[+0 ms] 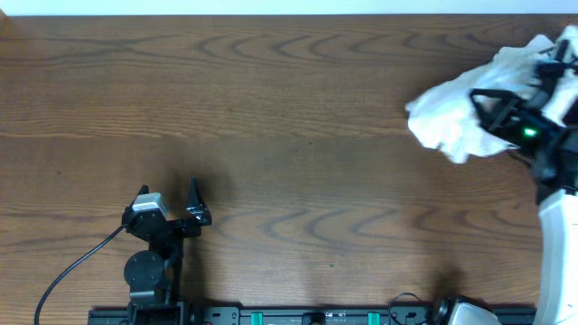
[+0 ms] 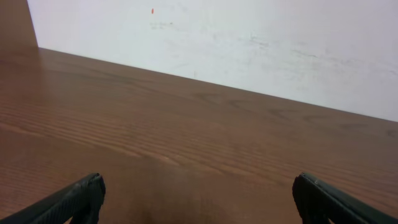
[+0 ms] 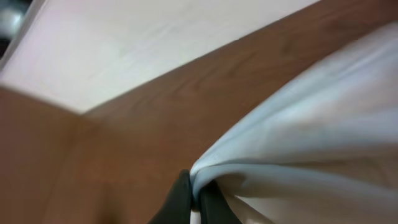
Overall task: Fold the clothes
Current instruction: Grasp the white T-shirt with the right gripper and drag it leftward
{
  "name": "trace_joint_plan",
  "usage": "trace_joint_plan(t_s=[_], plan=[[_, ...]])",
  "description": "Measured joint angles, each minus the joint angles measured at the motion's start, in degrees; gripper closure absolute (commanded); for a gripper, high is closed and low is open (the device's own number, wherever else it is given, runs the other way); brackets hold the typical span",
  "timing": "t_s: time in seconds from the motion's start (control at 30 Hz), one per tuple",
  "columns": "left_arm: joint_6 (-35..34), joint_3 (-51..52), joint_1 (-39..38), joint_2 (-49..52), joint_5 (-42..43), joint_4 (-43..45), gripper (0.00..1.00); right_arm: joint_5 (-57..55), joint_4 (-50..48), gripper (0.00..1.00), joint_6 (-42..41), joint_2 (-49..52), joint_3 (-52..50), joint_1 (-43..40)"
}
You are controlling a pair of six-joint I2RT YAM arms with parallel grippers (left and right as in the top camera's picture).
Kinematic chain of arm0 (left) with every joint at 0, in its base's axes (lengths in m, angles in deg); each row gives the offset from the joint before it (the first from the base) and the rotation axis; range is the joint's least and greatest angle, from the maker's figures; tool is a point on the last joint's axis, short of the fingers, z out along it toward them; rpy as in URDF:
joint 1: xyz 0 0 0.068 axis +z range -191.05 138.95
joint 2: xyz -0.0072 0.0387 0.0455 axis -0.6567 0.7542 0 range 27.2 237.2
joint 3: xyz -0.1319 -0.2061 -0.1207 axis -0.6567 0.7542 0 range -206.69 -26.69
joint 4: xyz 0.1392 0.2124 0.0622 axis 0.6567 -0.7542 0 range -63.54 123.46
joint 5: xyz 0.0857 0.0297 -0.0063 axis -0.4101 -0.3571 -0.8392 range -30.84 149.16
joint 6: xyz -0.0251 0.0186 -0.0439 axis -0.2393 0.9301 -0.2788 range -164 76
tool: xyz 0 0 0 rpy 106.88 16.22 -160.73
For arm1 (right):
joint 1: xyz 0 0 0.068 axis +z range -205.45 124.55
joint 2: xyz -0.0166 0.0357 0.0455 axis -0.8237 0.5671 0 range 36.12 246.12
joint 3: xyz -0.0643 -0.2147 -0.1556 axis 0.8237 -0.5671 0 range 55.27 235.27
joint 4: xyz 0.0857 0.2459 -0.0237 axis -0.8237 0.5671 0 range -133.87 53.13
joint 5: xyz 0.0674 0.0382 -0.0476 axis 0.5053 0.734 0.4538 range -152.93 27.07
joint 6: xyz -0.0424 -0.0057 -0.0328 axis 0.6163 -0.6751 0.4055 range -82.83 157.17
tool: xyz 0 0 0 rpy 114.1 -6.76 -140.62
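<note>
Right gripper (image 3: 196,198) pinches white T-shirt (image 3: 311,137); left gripper (image 2: 199,190) gapes.

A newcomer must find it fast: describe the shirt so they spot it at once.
Start at the wooden table and go to its far right corner. The shirt is bunched there, pinched by the right gripper. It is the only cloth, white and crumpled against dark wood.
</note>
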Motion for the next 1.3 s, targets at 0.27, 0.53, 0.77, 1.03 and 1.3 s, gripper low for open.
trace_joint_plan(t_s=[0.27,0.53,0.77,1.03,1.3], plan=[[0.00,0.00,0.00,0.00,0.00,0.00,0.02,-9.11,-3.63,0.99,-6.01,1.38,0.00,18.47],[-0.02,0.00,0.00,0.00,0.00,0.00,0.02,-18.34,-15.54,0.99,-13.38,9.25,0.04,38.23],[-0.02,0.00,0.00,0.02,-0.02,0.00,0.02,-23.89,-28.30,0.99,-19.30,19.67,0.09,49.31],[0.00,0.00,0.00,0.02,0.00,0.00,0.02,-25.90,-42.32,0.70,-25.03,28.52,0.17,55.82],[0.00,0.00,0.00,0.02,0.00,0.00,0.02,-26.60,-37.20,0.41,-17.81,28.37,0.50,55.58]])
